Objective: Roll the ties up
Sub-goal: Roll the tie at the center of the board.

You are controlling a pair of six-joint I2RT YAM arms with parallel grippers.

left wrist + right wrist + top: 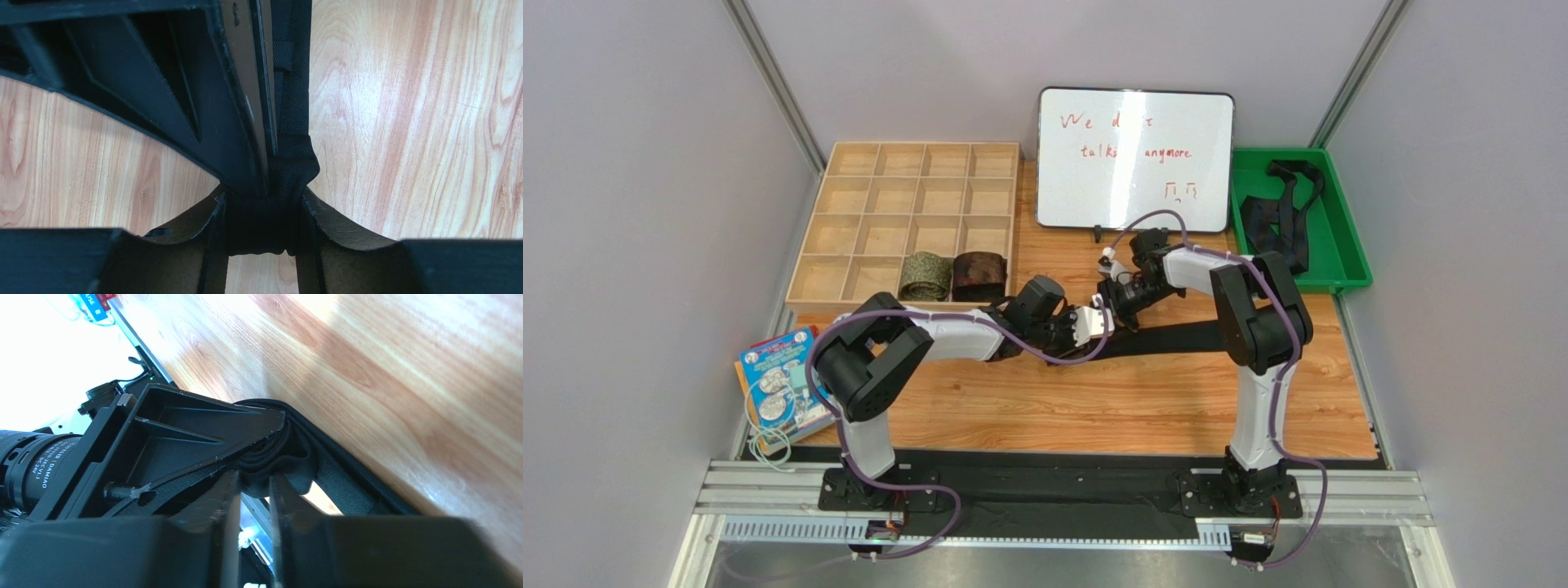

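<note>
Both arms meet at the middle of the bench (pixel 1075 417)! The left end effector (pixel 261 214) is opening around the bunched end of the black tie (pixel 1185 337). The right end effector (pixel 253 484) pinches the same fold, touching it. The strip trails flat toward the bench's right edge. An olive tie (pixel 924 275) and a reddish-brown tie (pixel 979 273) sit coiled in the wooden tray (pixel 922 196).

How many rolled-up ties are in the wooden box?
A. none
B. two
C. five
B: a green roll and a brown roll sit side by side in the near row of the box; its other compartments hold nothing.
</note>
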